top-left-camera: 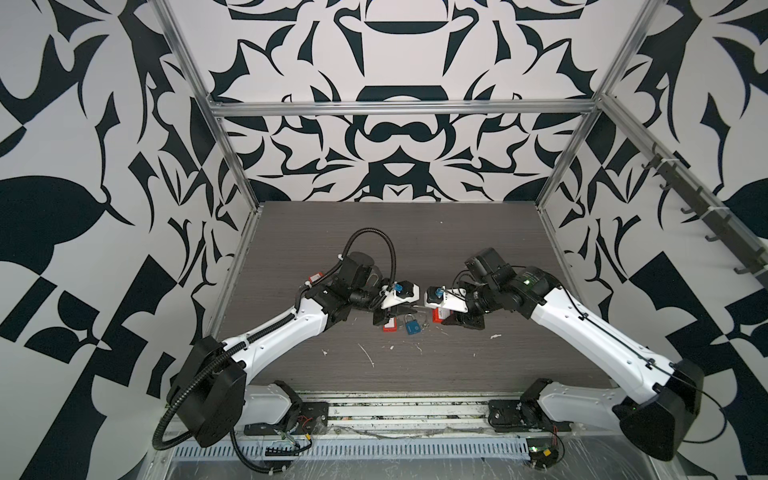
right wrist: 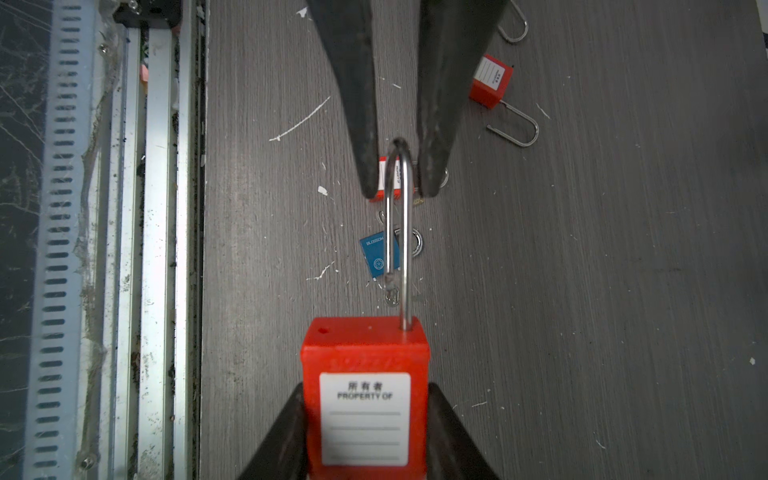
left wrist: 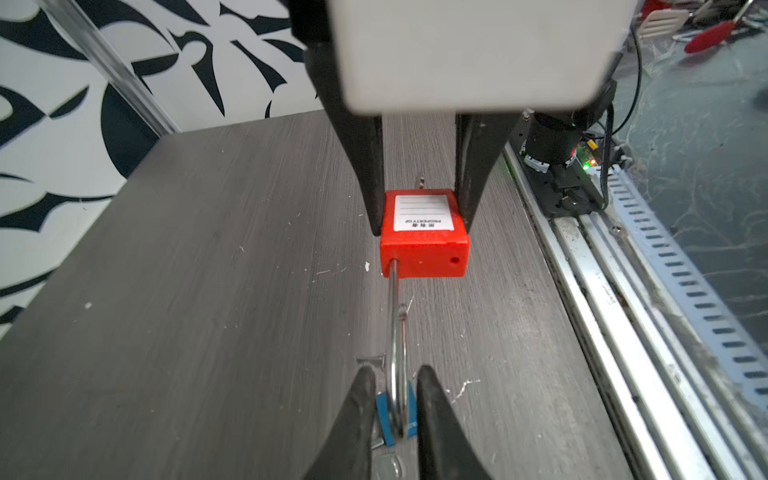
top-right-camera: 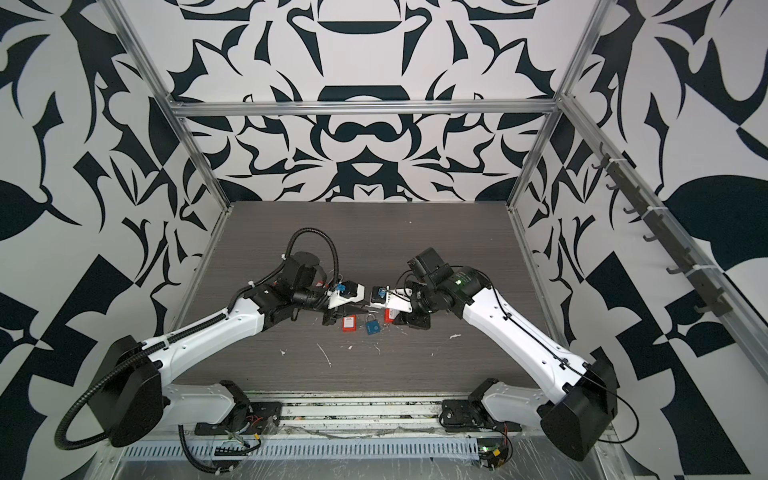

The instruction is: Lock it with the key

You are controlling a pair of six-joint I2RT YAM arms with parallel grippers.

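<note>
My right gripper [right wrist: 365,388] is shut on the body of a red padlock [right wrist: 365,361], also seen in a top view [top-left-camera: 439,313]. Its silver shackle [right wrist: 399,216] is open and points at my left gripper [left wrist: 395,374]. The left jaws stand narrow on either side of the shackle's bend [left wrist: 398,374], with thin gaps showing on both sides. Both grippers meet above the table's middle [top-left-camera: 415,309]. A small silver key [right wrist: 390,297] lies on the table under the shackle. A metal tip [left wrist: 421,183] pokes out behind the red body; I cannot tell what it is.
A blue padlock [top-left-camera: 412,326] and a second red padlock [top-left-camera: 390,324] lie below the grippers. A third red padlock with an open shackle [right wrist: 490,83] lies farther back. The aluminium rail [right wrist: 158,249] runs along the table's front edge.
</note>
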